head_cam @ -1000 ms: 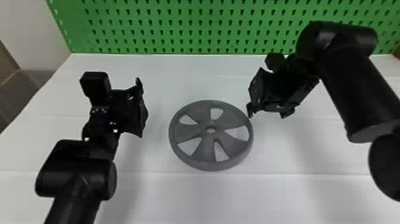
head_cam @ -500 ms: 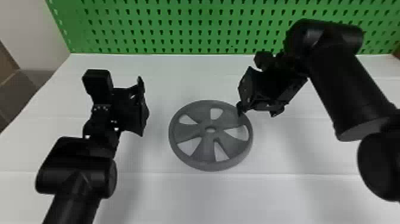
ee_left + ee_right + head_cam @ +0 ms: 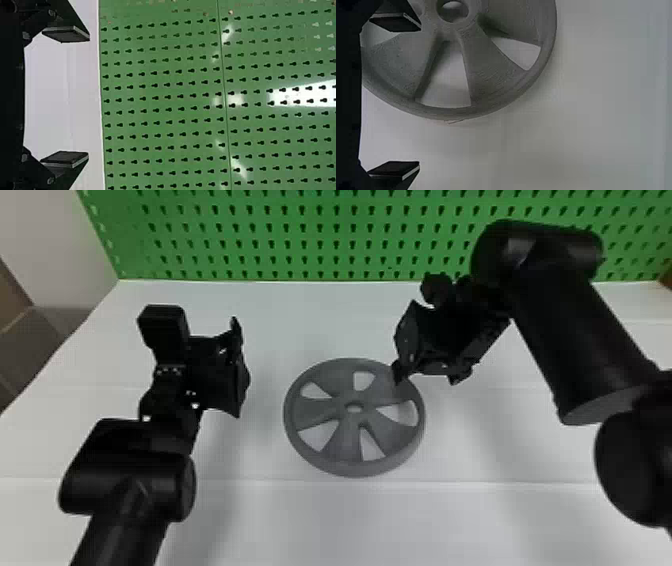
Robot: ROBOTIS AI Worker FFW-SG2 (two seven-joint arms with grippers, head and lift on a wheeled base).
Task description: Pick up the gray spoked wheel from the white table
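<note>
Wheel (image 3: 347, 440) flat on table (image 3: 350, 520), ungripped. R gripper (image 3: 420, 95): fingers well apart, one tip over/near wheel's far-right rim; contact unclear. Risk: if lowered w/o lining up, that finger may hit a spoke & skid wheel; off-center rim grip could tilt or drop it. L gripper (image 3: 89, 96), fingers spread, left of wheel: prob. OK unless wheel's shoved over.

The right wrist view's edge crops the wheel (image 3: 482, 79) (partly).
</note>
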